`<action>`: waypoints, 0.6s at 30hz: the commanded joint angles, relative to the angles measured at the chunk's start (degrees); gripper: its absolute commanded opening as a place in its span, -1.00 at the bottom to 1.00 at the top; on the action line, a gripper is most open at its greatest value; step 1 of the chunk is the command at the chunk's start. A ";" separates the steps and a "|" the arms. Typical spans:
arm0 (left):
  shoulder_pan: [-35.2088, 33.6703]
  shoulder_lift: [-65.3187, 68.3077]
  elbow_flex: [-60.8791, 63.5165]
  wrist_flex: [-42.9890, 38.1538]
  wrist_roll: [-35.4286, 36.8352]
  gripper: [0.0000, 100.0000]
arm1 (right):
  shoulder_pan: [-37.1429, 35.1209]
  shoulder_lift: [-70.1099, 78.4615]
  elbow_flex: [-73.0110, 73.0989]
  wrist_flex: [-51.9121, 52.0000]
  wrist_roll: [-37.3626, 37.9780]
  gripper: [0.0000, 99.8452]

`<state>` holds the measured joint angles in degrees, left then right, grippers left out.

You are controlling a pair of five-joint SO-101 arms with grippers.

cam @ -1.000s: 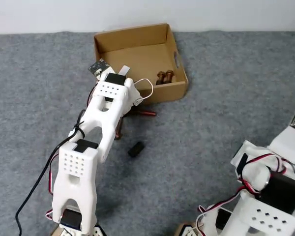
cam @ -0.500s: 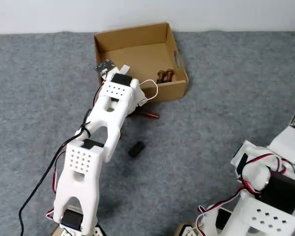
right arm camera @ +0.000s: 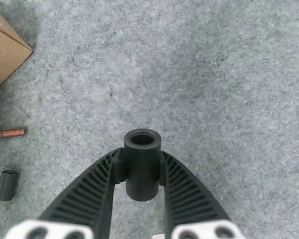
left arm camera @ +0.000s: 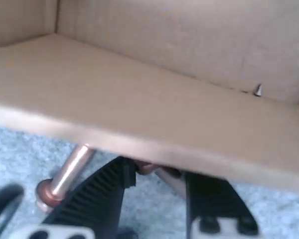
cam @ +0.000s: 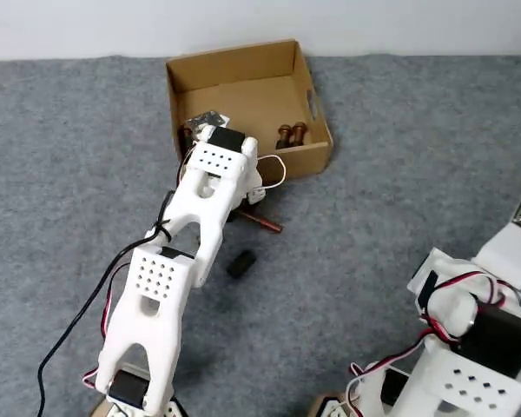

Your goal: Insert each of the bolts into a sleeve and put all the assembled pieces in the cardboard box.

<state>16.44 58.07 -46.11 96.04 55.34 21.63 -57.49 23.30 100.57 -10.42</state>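
We begin at the left gripper (left arm camera: 157, 173), part open by a coppery piece (left arm camera: 149, 168) hard against the cardboard box (cam: 234, 54). The box's near wall runs straight across in front of it, between the piece and the box floor. In the high view the left arm (cam: 200, 208) stretches from the near edge to the box's near left corner and covers the gripper. Just right of that arm a loose bolt (cam: 263, 223) lies on the grey carpet (cam: 391, 174), and a little nearer lies a loose black sleeve (cam: 240, 263) on its side. Two copper-headed pieces (cam: 291, 134) rest inside the box against its near wall, toward the right. The right gripper (right arm camera: 141, 162) is closed on another black sleeve (right arm camera: 142, 180), whose open end faces the wrist camera, over carpet well apart from the box. The right arm (cam: 469, 347) sits folded at the near right. The carpet covers the whole table, and a pale wall (cam: 417, 26) runs along its far edge.
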 commanded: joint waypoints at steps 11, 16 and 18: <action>0.70 -7.03 0.66 4.40 -8.00 -0.72 | 0.40 -0.13 -0.26 1.71 -0.35 -0.97; 3.43 -7.21 2.33 4.48 -8.53 -0.67 | 0.40 -0.13 -0.26 1.71 -0.35 -0.97; 4.57 -7.21 4.35 4.48 -10.02 -0.57 | 0.40 -0.13 -0.26 1.71 -0.35 -0.97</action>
<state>18.73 54.81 -43.56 98.51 47.87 21.63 -57.49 23.30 100.57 -10.42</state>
